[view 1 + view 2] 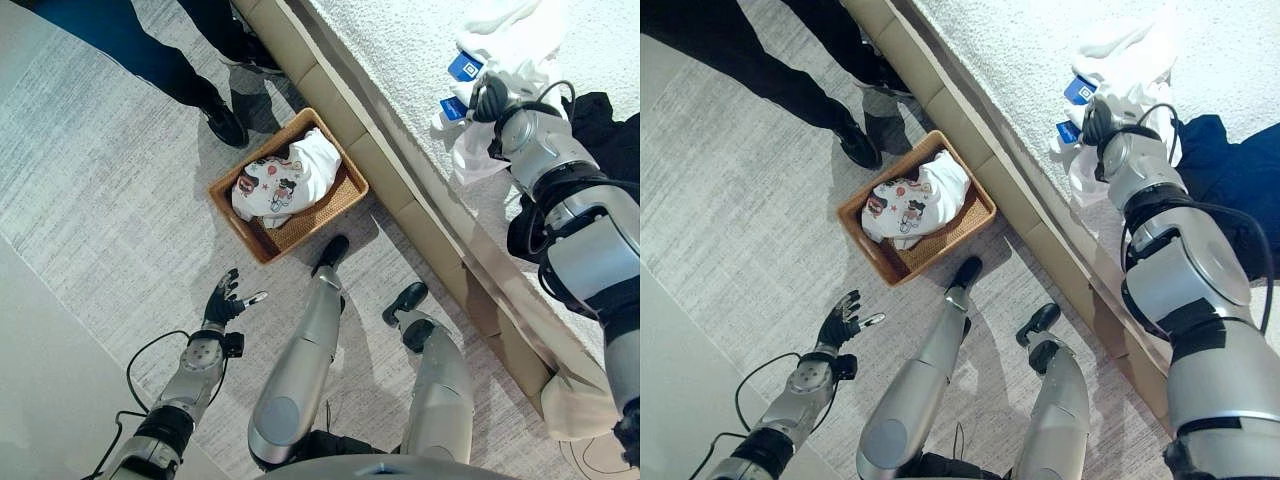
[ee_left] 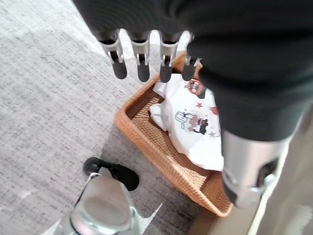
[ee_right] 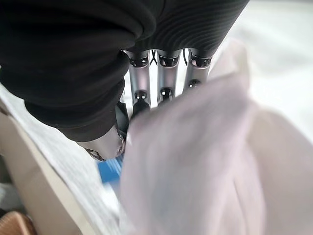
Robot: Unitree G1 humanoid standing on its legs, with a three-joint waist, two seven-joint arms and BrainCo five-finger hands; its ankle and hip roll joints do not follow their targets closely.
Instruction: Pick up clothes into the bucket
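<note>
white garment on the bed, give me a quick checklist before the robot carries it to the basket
1. Right hand on the white garment: ok, fingers reach into the cloth on the bed.
2. Grip secure: cannot tell, fingertips hidden in the fabric.
3. Wicker basket within view on the floor beside the bed: ok.
4. Room in basket: ok, one printed white shirt inside, wicker showing around it.
5. Left hand out of the way: ok, open, hovering over the carpet.
6. Person's legs standing close to the basket: not ok.
</note>
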